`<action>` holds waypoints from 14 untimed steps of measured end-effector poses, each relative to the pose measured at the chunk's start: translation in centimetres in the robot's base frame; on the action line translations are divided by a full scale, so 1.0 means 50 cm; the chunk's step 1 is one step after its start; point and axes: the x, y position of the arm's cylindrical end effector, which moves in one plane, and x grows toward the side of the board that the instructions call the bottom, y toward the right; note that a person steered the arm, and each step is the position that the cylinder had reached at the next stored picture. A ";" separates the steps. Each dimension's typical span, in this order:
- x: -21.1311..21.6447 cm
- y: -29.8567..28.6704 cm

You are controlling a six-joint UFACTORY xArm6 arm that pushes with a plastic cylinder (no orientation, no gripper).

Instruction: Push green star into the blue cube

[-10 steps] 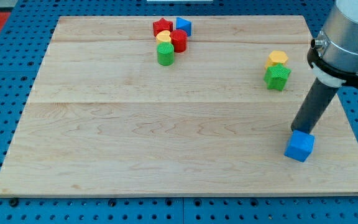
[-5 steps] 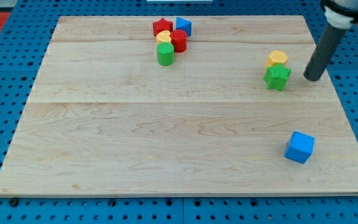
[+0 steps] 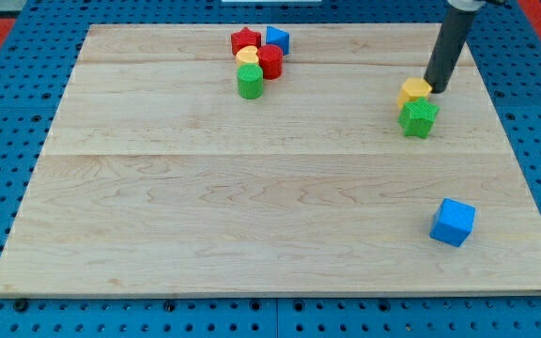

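At the view's right you see my tip (image 3: pixel 434 90), which has no jaws, touching the yellow block (image 3: pixel 416 90) just above the green star (image 3: pixel 419 116), well apart from the blue cube (image 3: pixel 453 222).

Single raised view, angled down across the whole wooden board (image 3: pixel 252 207), probably from its near edge.

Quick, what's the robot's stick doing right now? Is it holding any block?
My tip: no gripper, holding nothing; it sits right beside the yellow block, just above the green star.
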 end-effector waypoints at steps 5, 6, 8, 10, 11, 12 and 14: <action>0.095 -0.044; 0.095 -0.069; 0.098 -0.135; 0.097 -0.233; 0.117 -0.244; 0.166 -0.242; 0.071 -0.233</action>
